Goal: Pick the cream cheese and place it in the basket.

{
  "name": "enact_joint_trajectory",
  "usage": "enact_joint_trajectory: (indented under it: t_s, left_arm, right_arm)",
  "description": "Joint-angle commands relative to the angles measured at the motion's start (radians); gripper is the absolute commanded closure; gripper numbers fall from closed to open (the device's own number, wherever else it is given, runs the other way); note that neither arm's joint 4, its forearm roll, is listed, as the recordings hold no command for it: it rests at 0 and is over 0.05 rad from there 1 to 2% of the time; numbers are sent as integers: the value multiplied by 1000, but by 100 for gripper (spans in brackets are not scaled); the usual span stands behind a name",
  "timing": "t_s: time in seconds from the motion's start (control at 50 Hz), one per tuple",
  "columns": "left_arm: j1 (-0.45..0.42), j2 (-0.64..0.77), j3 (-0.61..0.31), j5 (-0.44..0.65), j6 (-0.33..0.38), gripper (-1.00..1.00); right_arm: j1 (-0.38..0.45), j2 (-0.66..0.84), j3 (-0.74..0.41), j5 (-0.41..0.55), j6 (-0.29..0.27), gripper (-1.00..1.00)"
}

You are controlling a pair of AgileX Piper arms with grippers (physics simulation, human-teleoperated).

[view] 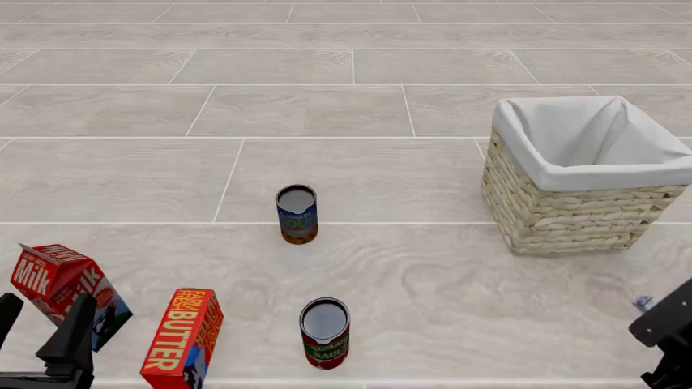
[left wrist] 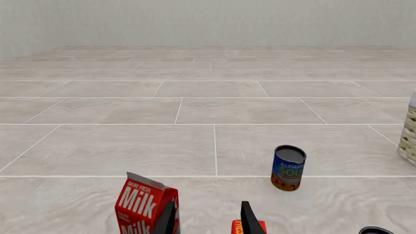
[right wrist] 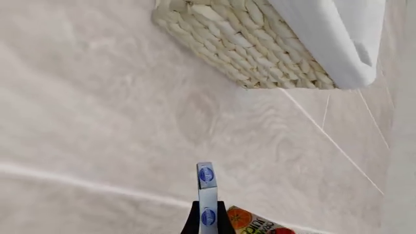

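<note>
The cream cheese (right wrist: 205,187) shows edge-on in the right wrist view as a thin blue and whitish box, with my right gripper (right wrist: 206,217) shut on it. The woven basket (right wrist: 247,46) with its white lining lies a short way beyond it. In the front view the basket (view: 562,207) stands at the right. My right gripper (view: 662,324) is low at the right edge, in front of the basket, and a small bluish tip of the cream cheese (view: 642,303) shows there. My left gripper (left wrist: 208,219) is open above the table's near left corner.
A red milk carton (view: 54,284) and an orange-red butter box (view: 184,336) lie at the near left by my left gripper (view: 41,322). A blue soup can (view: 296,213) stands mid-table and a red can (view: 324,332) nearer. An orange-printed carton (right wrist: 256,225) lies under the right gripper.
</note>
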Motion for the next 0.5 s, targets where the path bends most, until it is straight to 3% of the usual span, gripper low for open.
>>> enact_joint_trajectory:
  t_s: [0.02, 0.12, 0.24, 0.28, 0.3, 0.36, 0.42, 0.44, 0.5]
  left_arm:
    - [0, 0, 0, 0, 0, -100]
    - [0, 0, 0, 0, 0, -100]
    - [0, 0, 0, 0, 0, -100]
    - [0, 0, 0, 0, 0, -100]
    - [0, 0, 0, 0, 0, -100]
    - [0, 0, 0, 0, 0, -100]
    - [0, 0, 0, 0, 0, -100]
    - [0, 0, 0, 0, 0, -100]
    - [0, 0, 0, 0, 0, -100]
  right_arm:
    - [54, -207, -12, 123, 96, 100]
    - [86, -273, -17, 189, 182, 100]
    - [94, -321, -21, 206, 237, 100]
    - [133, -354, -86, 255, 365, 100]
    - [147, -373, -95, 276, 384, 100]
    - [184, -426, -163, 312, 523, 100]
    - [182, -439, -164, 305, 545, 100]
    - [180, -450, -175, 288, 624, 100]
    - [197, -481, -159, 291, 646, 100]
